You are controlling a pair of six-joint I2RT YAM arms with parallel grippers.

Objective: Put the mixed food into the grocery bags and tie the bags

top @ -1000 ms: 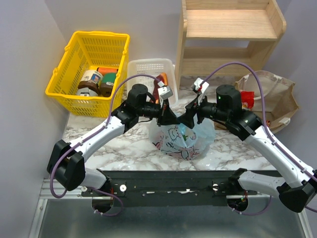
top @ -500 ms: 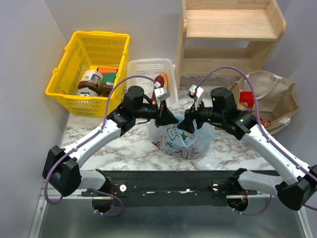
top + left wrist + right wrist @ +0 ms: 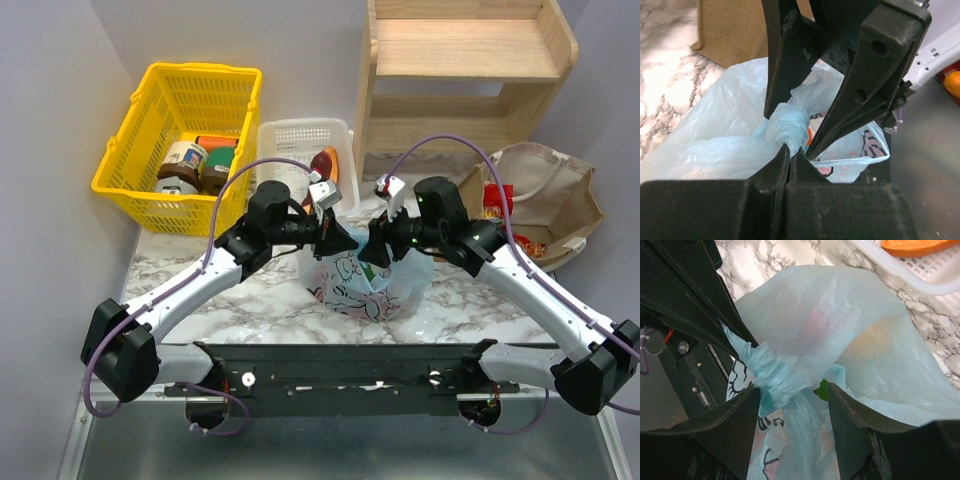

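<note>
While the left gripper (image 3: 789, 161) clenches a twisted ear of the thin light-blue translucent plastic bag (image 3: 372, 285), the right gripper (image 3: 794, 392) straddles that twist, jaws parted. The bag sits mid-way across the marble table (image 3: 262, 300). Tying seems in hand; next, the right should pinch and pull.

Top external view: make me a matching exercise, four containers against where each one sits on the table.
Things:
1. yellow basket
2. white tray
3. light-blue bag
4. tan bag

Places:
a. far right
b. centre, front
c. far left
d. centre, back

Pairs: 1-c, 2-d, 3-b, 4-a
</note>
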